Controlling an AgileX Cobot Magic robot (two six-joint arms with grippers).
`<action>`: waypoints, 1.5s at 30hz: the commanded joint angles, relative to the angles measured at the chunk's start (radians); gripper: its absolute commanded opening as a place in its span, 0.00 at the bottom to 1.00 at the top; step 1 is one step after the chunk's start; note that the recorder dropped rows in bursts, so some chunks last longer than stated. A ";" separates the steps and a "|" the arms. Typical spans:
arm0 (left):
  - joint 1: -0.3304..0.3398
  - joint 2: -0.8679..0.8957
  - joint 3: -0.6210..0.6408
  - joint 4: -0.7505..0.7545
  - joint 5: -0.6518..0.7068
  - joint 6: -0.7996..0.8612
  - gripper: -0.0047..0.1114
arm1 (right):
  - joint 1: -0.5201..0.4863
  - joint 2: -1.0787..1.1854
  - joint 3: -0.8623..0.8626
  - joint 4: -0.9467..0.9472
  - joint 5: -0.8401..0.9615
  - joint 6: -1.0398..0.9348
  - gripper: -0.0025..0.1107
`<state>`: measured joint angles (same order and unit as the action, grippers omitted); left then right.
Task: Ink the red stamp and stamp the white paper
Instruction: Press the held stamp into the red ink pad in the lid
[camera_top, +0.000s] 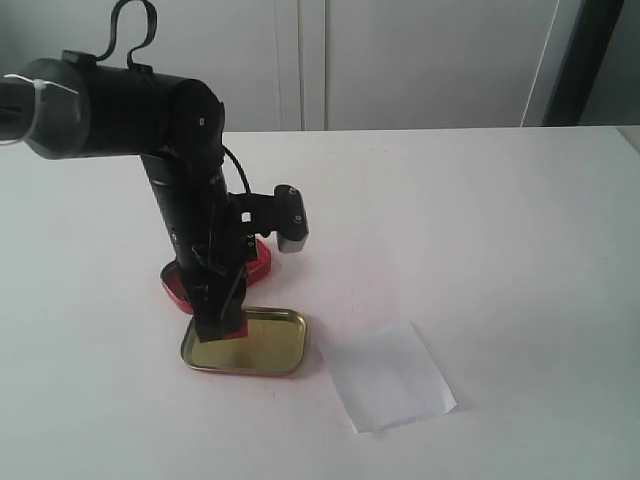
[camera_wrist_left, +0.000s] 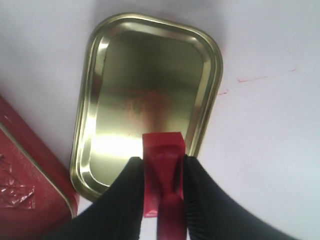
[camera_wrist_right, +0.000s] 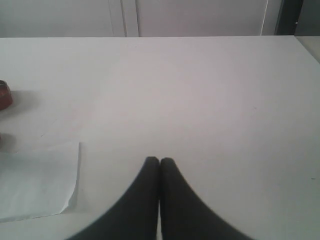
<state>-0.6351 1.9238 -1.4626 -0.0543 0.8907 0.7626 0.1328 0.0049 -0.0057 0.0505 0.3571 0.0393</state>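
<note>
My left gripper (camera_top: 222, 322) points down and is shut on the red stamp (camera_top: 234, 329). It holds the stamp just over the near-left corner of the open gold tin (camera_top: 290, 352). In the left wrist view the black fingers (camera_wrist_left: 131, 172) clamp the red stamp (camera_wrist_left: 163, 147) by its sides, with the gold tin (camera_wrist_left: 212, 60) below it; I cannot tell whether the stamp touches the tin. The white paper (camera_top: 390, 378) lies flat to the right of the tin, apart from it. My right gripper (camera_wrist_right: 160, 161) is shut on nothing, low over bare table, with the white paper (camera_wrist_right: 35, 180) off to its side.
A red tin (camera_top: 258, 262) sits right behind the gold tin, partly hidden by the left arm; its edge shows in the left wrist view (camera_wrist_left: 30, 175). Faint red ink marks (camera_wrist_left: 260, 77) streak the white table (camera_top: 480, 220) beside the gold tin.
</note>
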 joint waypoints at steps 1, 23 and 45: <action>-0.003 -0.022 -0.024 0.038 0.048 -0.055 0.04 | -0.006 -0.005 0.006 0.001 -0.014 -0.002 0.02; 0.193 0.106 -0.261 -0.047 0.018 -0.262 0.04 | -0.006 -0.005 0.006 0.001 -0.014 -0.002 0.02; 0.193 0.160 -0.261 0.042 -0.036 -0.452 0.04 | -0.006 -0.005 0.006 0.001 -0.014 -0.002 0.02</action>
<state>-0.4446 2.0917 -1.7187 0.0083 0.8446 0.3221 0.1328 0.0049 -0.0057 0.0505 0.3571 0.0393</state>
